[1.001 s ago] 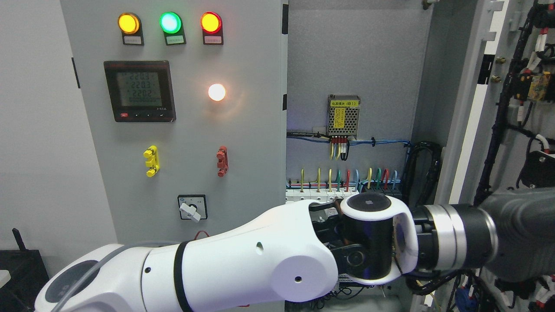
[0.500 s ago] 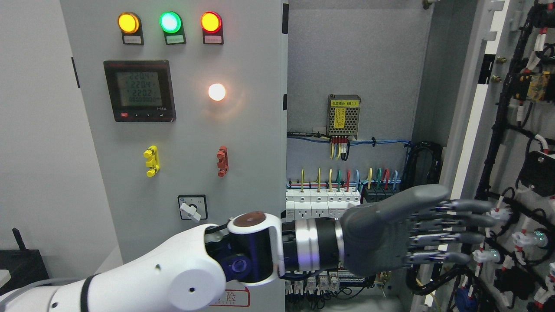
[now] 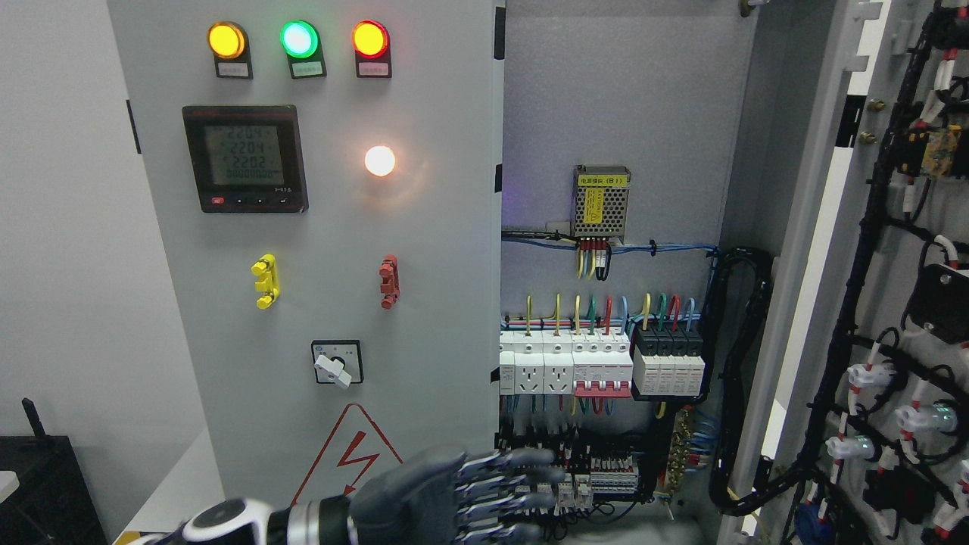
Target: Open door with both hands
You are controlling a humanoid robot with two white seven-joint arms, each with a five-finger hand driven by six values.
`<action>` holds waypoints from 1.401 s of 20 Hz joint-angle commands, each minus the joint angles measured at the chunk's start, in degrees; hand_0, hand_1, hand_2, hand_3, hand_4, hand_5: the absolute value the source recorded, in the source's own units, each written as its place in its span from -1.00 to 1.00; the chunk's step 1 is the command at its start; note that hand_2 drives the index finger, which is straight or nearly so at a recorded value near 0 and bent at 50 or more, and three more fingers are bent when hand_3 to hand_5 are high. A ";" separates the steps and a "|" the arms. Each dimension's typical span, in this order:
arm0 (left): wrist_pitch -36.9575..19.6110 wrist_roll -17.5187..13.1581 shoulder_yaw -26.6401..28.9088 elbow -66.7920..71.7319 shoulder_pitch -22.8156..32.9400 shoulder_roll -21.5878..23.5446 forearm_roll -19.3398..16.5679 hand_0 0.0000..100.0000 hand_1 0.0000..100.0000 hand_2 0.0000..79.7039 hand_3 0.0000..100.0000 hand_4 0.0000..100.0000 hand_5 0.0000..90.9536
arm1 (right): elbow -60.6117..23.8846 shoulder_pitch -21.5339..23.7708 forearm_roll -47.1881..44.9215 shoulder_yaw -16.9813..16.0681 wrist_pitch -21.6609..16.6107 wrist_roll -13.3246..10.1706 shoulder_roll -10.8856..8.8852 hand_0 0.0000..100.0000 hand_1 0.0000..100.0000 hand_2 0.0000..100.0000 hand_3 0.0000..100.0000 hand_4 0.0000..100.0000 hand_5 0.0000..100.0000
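The left hand, fingers extended and grasping nothing, hung at six o'clock below the breakers; the open right door stayed still unsupported.

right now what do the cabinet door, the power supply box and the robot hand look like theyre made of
Cabinet door: likely sheet metal, matte light grey paint; flat, thin edge. Power supply box: bare perforated metal, going by its mesh of holes and dull silver sheen. Left hand: dark grey, probably matte plastic shell, with shinier segmented fingers; hard to confirm.
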 commanded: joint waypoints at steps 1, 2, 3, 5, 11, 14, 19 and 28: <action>-0.22 -0.43 37.20 -0.64 32.46 11.91 -11.36 -0.76 -0.22 -1.00 -1.00 -1.00 -1.00 | 0.00 0.00 0.00 1.76 0.01 0.01 0.00 -0.76 -0.22 -1.00 -1.00 -1.00 -1.00; -0.22 -0.34 40.37 -0.63 37.37 11.30 -14.95 -0.76 -0.22 -1.00 -1.00 -1.00 -1.00 | 0.00 0.00 0.00 1.76 0.01 0.01 0.00 -0.76 -0.22 -1.00 -1.00 -1.00 -1.00; -0.31 -0.25 42.49 -0.55 41.07 10.07 -18.99 -0.76 -0.22 -1.00 -1.00 -1.00 -1.00 | 0.00 0.00 0.00 1.76 0.01 0.01 0.00 -0.76 -0.22 -1.00 -1.00 -1.00 -1.00; -0.92 -0.25 46.97 -0.20 49.24 5.87 -27.34 -0.76 -0.22 -1.00 -1.00 -1.00 -1.00 | 0.00 0.00 0.00 1.76 0.01 0.01 0.00 -0.76 -0.22 -1.00 -1.00 -1.00 -1.00; -8.55 -0.25 55.59 2.87 69.02 -9.68 -49.84 -0.76 -0.22 -1.00 -1.00 -1.00 -1.00 | 0.00 0.00 0.00 1.76 0.01 0.01 0.00 -0.76 -0.22 -1.00 -1.00 -1.00 -1.00; -14.88 -0.08 59.47 3.58 77.30 -17.16 -58.56 -0.76 -0.22 -1.00 -1.00 -1.00 -1.00 | 0.00 0.00 0.00 1.76 0.01 0.01 0.00 -0.76 -0.22 -1.00 -1.00 -1.00 -1.00; -19.20 0.10 63.77 9.54 83.21 -29.28 -70.15 -0.76 -0.22 -1.00 -1.00 -1.00 -1.00 | 0.00 0.00 0.00 1.76 -0.08 0.01 0.00 -0.76 -0.22 -1.00 -1.00 -1.00 -1.00; -23.60 2.73 66.51 55.45 69.19 -36.42 -84.04 -0.76 -0.22 -1.00 -1.00 -1.00 -1.00 | 0.00 0.00 0.00 1.76 -0.08 0.01 0.00 -0.76 -0.22 -1.00 -1.00 -1.00 -1.00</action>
